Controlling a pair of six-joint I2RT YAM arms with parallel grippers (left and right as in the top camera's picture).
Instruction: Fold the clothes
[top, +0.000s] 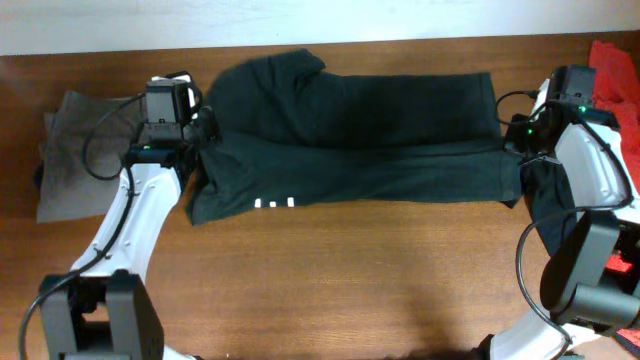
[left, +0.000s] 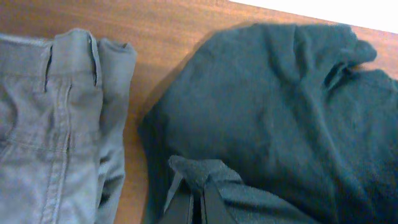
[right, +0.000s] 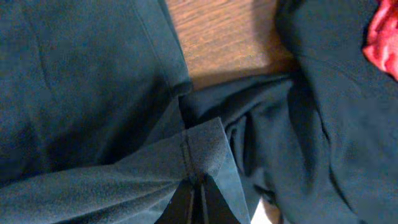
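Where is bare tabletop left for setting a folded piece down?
The wide strip of table on the robot's side of the dark garment is free. The left edge holds grey trousers; a red cloth and another dark piece crowd the right.

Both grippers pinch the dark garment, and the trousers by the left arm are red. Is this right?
No: the trousers are grey, as the left wrist view shows. The left gripper and right gripper do pinch the dark garment.
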